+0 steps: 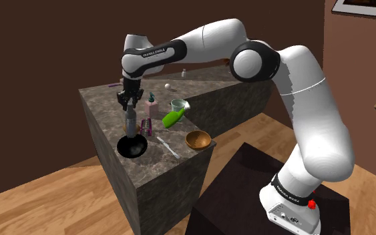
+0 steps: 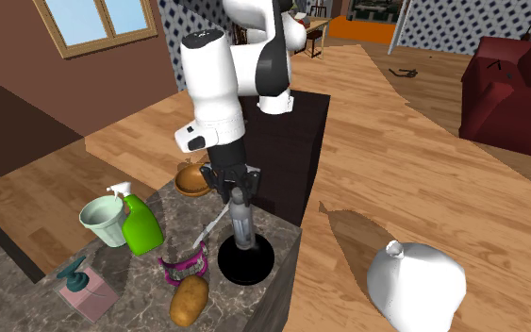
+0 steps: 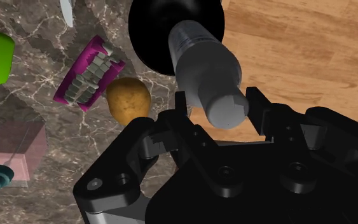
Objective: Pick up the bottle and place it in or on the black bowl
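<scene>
Bottle (image 3: 206,63) within the parted pincer (image 3: 219,105)

Shoulder view looks from beside the stand (image 1: 243,193); second faces the arm (image 2: 218,80), nearer; wrist closest; all share the counter (image 1: 159,180).

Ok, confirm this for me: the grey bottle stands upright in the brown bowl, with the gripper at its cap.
Not quite. The bottle stands upright in the black bowl, not in the brown bowl, which sits apart from it. The gripper is at its cap, as the shoulder view shows.
</scene>
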Robot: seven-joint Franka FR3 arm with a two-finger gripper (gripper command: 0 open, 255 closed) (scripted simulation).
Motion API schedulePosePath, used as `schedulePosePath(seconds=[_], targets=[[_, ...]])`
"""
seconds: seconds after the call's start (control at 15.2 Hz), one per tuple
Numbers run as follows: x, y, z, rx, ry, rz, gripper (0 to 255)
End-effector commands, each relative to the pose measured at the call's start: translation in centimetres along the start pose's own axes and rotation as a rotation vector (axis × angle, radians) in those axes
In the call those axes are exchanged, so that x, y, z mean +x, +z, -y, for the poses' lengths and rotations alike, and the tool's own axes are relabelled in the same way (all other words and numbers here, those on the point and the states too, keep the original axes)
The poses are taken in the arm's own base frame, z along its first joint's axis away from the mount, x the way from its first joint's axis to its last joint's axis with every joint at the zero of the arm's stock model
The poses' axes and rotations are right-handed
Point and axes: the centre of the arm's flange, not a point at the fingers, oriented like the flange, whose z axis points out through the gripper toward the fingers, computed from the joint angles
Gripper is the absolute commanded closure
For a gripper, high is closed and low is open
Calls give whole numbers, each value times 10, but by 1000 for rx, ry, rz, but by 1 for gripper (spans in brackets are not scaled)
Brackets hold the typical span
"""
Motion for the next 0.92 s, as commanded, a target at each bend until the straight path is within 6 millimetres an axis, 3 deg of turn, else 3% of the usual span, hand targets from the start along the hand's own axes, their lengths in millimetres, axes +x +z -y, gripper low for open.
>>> schedulePosePath(seconds=[0.0,0.66,0.86], targets=[[0,11,-2,0,0,-1,255],[-5,63,-9,0,0,-1,255],[-5,65,-9,0,0,-1,255]])
